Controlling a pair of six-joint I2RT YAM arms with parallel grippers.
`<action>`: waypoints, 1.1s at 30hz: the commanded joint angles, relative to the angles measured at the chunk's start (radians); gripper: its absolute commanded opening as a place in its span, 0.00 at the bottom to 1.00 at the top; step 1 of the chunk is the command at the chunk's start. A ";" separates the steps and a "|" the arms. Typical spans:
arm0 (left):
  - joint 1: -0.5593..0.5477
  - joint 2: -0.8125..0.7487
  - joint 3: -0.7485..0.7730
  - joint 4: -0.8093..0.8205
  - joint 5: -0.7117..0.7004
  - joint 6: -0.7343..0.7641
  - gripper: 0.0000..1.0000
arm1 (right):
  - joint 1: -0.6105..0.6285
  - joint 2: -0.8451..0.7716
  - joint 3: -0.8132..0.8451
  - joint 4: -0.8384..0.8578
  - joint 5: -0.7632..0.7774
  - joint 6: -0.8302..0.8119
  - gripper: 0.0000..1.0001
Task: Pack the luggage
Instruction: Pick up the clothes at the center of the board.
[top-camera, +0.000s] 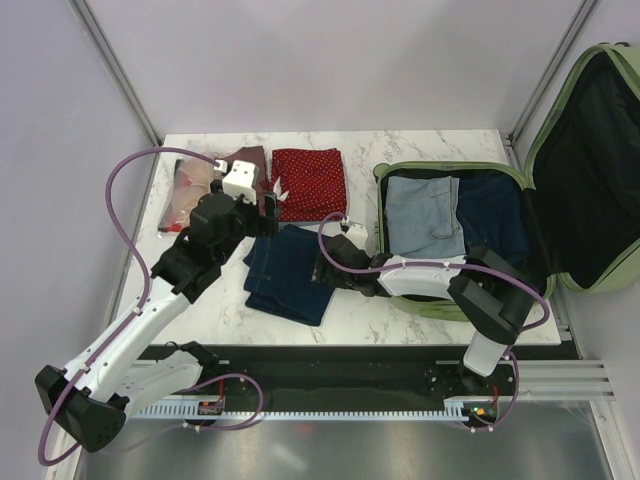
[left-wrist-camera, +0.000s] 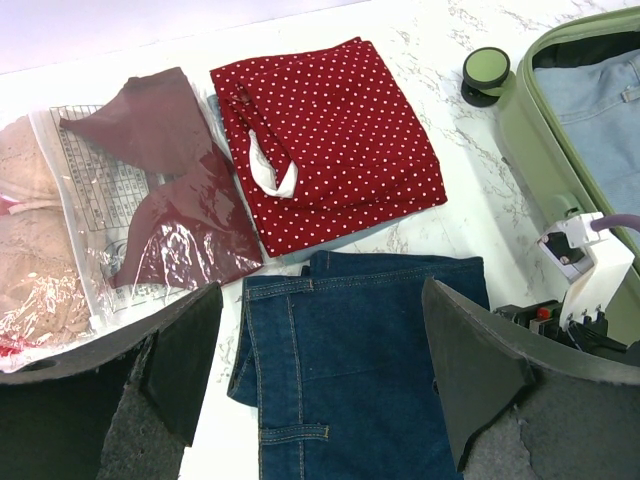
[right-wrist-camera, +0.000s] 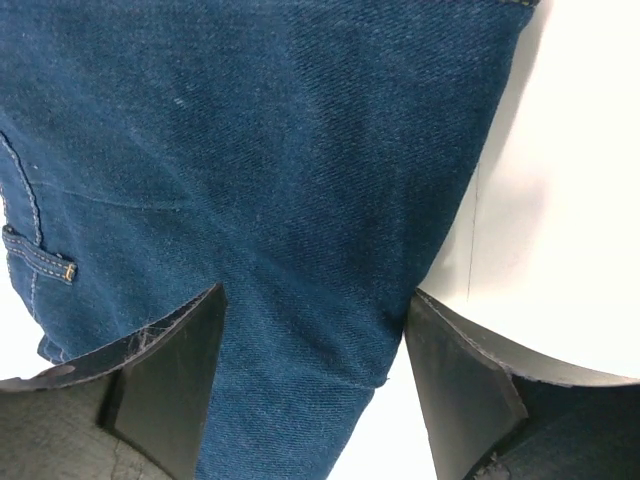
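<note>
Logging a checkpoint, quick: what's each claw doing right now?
Left claw: open, empty, over the dark jeans.
Right claw: open, straddling the dark jeans' edge, not gripping.

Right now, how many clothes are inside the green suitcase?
2. Light blue jeans lie in the left half of the suitcase, and a dark blue garment lies in the right half. More could be hidden underneath them.
</note>
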 joint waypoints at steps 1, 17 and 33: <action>-0.001 -0.001 -0.004 0.023 0.011 0.000 0.87 | 0.002 0.037 -0.028 0.024 0.019 0.032 0.77; -0.001 0.002 -0.009 0.024 0.009 0.001 0.87 | 0.004 0.072 0.136 -0.138 0.215 -0.167 0.00; -0.002 -0.002 -0.009 0.026 0.011 0.000 0.87 | 0.001 -0.040 0.423 -0.557 0.381 -0.529 0.00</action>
